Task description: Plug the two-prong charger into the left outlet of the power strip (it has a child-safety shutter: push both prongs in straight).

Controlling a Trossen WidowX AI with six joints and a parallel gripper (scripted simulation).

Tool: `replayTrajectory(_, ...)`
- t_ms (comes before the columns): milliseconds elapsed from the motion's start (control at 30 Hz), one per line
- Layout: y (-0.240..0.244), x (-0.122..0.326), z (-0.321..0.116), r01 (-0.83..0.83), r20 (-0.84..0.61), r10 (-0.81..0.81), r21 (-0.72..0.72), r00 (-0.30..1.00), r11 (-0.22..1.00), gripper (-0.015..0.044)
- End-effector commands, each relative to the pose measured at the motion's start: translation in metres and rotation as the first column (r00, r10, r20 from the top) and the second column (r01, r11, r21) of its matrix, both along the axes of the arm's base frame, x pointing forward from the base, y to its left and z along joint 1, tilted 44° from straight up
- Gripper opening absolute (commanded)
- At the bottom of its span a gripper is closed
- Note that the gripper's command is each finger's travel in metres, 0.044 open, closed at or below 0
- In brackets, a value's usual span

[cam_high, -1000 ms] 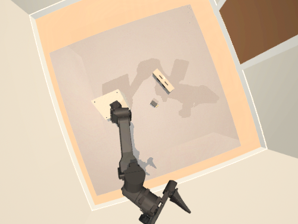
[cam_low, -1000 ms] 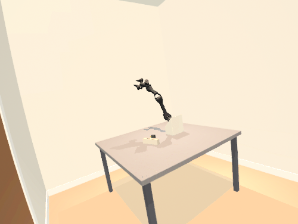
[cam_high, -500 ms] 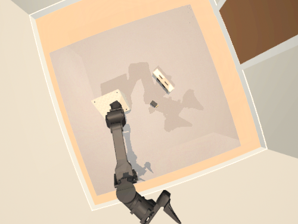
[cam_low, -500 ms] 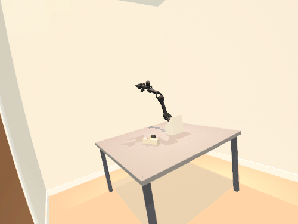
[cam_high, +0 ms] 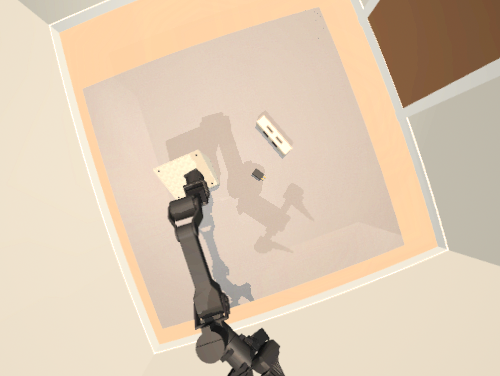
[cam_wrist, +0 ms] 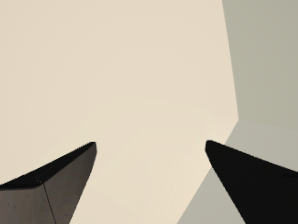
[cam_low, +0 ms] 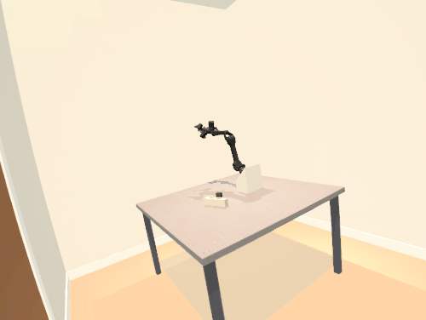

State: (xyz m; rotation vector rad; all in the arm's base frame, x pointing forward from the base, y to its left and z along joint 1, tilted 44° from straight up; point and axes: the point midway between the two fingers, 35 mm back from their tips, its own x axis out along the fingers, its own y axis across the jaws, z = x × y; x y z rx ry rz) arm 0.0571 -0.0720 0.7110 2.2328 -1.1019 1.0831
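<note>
While the top view cuts off the gripper (cam_low: 198,127) (cam_wrist: 151,145) at its bottom edge, the wrist view shows its fingers wide open and empty, and the exterior view shows it high above the table (cam_high: 325,100) (cam_low: 256,221).

Lighting: bright | Shadows: arm shadow across counter (cam_high: 330,90) (cam_low: 238,225), second bluish shadow beside arm (cam_high: 195,260) | Walls: pale, low-contrast

In the top view, the bottom edge cuts off the hand (cam_low: 197,127) (cam_wrist: 151,145), while in the distant view the charger (cam_high: 257,174) (cam_low: 219,194) is too small for its prongs to be made out.
</note>
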Motion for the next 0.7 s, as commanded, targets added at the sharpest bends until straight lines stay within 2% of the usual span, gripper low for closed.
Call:
replayTrajectory(0, -0.030, -0.008, -0.008, -0.095, 0.088, 0.087, 0.095, 0.992, 0.991, 0.0440)
replayTrajectory(400, -0.090, -0.010, -0.032, -0.357, 0.322, 0.265, 0.273, 0.909, 0.894, 0.0440)
replayTrajectory(667, -0.126, -0.002, -0.054, -0.524, 0.484, 0.328, 0.352, 0.811, 0.776, 0.0440)
